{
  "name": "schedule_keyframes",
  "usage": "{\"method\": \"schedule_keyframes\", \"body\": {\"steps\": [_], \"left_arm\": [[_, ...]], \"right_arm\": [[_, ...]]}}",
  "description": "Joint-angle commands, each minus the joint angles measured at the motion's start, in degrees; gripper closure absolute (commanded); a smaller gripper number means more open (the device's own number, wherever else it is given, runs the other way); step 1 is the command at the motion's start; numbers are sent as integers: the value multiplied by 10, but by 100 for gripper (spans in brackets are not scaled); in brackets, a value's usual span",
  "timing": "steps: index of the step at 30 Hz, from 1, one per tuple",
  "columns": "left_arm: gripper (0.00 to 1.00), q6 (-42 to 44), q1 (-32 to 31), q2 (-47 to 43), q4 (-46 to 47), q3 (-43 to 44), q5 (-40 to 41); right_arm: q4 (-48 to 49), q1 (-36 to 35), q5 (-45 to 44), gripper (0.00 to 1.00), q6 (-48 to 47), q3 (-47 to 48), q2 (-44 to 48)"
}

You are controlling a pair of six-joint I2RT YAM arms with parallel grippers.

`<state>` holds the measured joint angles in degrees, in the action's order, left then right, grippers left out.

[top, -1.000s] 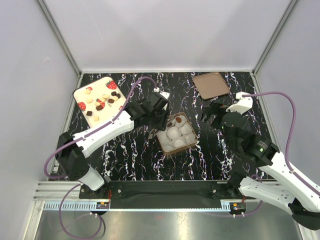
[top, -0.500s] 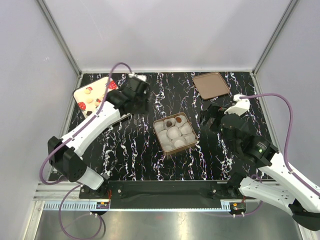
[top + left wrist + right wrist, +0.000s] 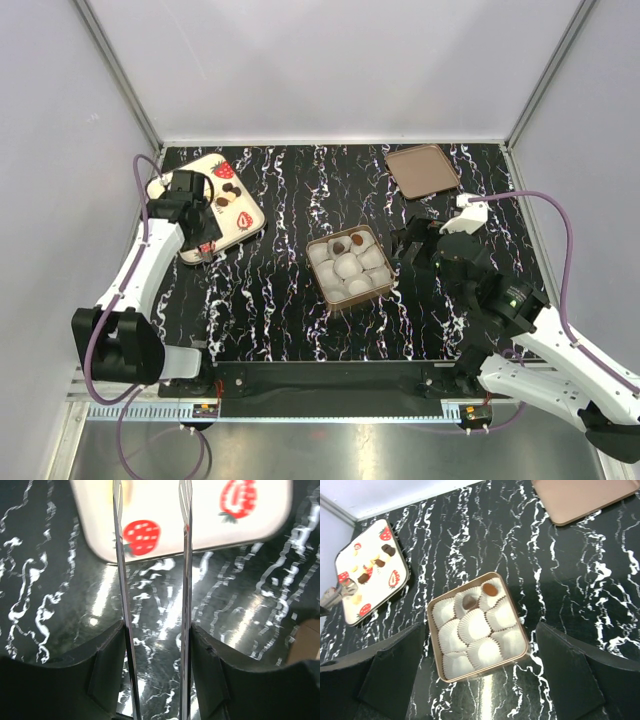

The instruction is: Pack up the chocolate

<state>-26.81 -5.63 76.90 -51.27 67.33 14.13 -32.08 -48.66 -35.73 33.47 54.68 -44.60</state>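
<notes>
Small dark and cream chocolates (image 3: 226, 196) lie on a cream tray (image 3: 252, 212) with strawberry prints at the far left; they also show in the right wrist view (image 3: 374, 565). A brown box (image 3: 330, 297) of white paper cups holds two brown chocolates (image 3: 469, 601) in its far cups. My left gripper (image 3: 193, 216) hovers over the tray's near-left part, its thin metal fingers (image 3: 118, 540) open and empty, a strawberry print (image 3: 141, 535) between them. My right gripper (image 3: 408, 246) is open and empty just right of the box, which lies between its jaws in the right wrist view (image 3: 480, 630).
The box's flat brown lid (image 3: 423, 170) lies at the far right, also in the right wrist view (image 3: 580, 500). The black marbled table (image 3: 290, 310) is walled by grey panels at the left, back and right.
My left arm has swung from beside the box to the far left and now stands over the tray. My right gripper has shifted slightly towards the box.
</notes>
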Motion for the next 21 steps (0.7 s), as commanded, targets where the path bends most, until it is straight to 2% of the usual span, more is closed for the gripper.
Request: {"method": "schedule_keyframes", "body": {"steps": [1,9,14,21], "left_arm": [[46,4,30,-27,27,-23,-2],[46,11,55,-25,41,-55,-9],[46,27,69,-14,66,-62,-41],[48,29,82,5,65,-62,-32]], "right_arm": [[32,3,15,0,-3,-4,6],[29,4,11,0,-4,-11,27],[32,4,11,0,-3,-14,26],[33,3,8,0,-4,-11,18]]}}
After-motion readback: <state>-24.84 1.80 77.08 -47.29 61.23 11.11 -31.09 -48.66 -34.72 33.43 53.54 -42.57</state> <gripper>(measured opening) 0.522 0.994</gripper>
